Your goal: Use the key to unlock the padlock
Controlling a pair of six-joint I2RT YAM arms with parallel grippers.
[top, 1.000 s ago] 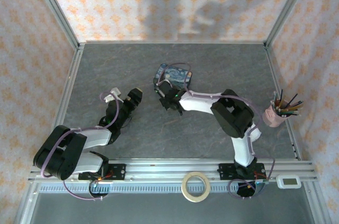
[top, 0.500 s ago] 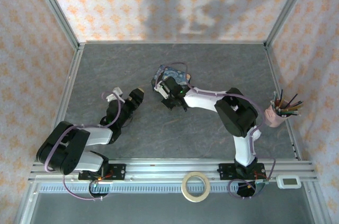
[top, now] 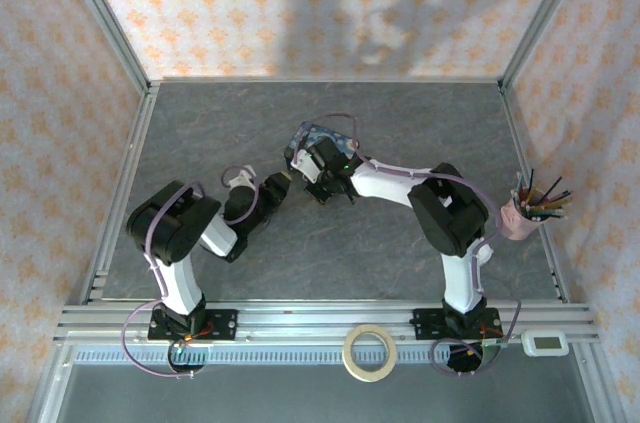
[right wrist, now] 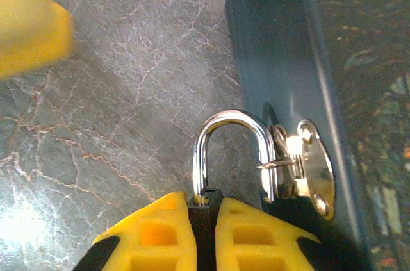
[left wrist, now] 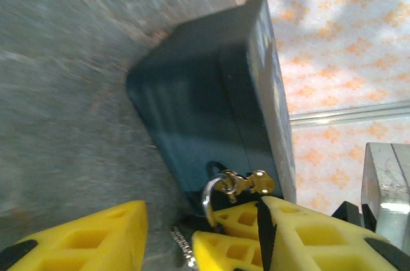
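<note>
**Top external.** My left gripper (top: 278, 186) and right gripper (top: 318, 175) meet nose to nose at the near edge of the blue tin (top: 335, 143), mid-table. The lock is too small to make out from here.

**Left wrist.** The padlock (left wrist: 212, 195) hangs by its silvery shackle from the tin's brass hasp (left wrist: 257, 184), just ahead of my left fingers. These stand wide apart and grasp nothing I can confirm. A thin toothed sliver at the bottom edge may be the key (left wrist: 183, 253). I cannot say for certain, nor whether anything holds it.

**Right wrist.** The right fingers are clenched on the black lock body, steadying it. The shackle arches up and threads the hasp, with one leg free of the lock body.

**Progress, as I judge it.** The lock is braced. Key insertion, the turn and the shackle release are all done.
</note>
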